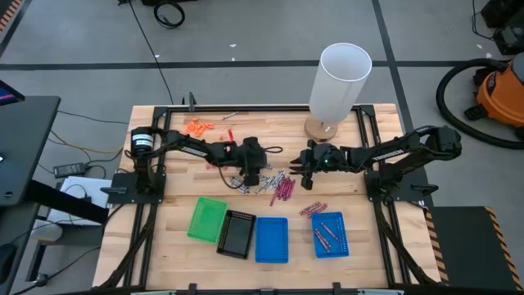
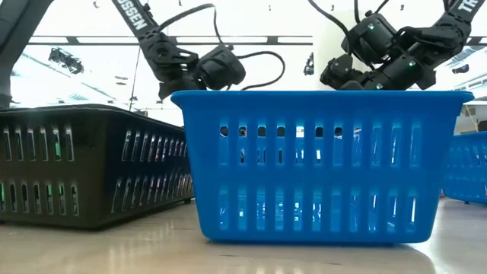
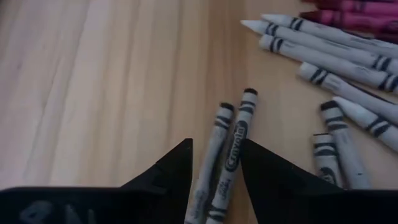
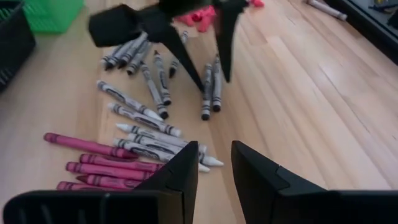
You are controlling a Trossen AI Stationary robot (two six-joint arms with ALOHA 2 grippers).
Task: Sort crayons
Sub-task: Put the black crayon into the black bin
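At mid-bench, between the two arms, the crayons lie in a loose heap: grey ones toward the left arm, maroon ones nearer the right. I have the left claw down over two grey crayons lying side by side, parted, one finger on each flank and neither finger visibly pressing yet. The pair is the trouble. I want one stick, so I judge it best to shift the fingers sideways until they straddle only the outer crayon, or else commit to both and squeeze square across their middles so neither rolls out. The fingertips should reach the wood before I close, as these sticks are thin and round. The right claw hangs well above the bench by the maroon crayons, parted a little and holding nothing; I would leave it there, clear of the left arm's lift. The trays wait along the near edge, one blue tray already holding a few maroon sticks.
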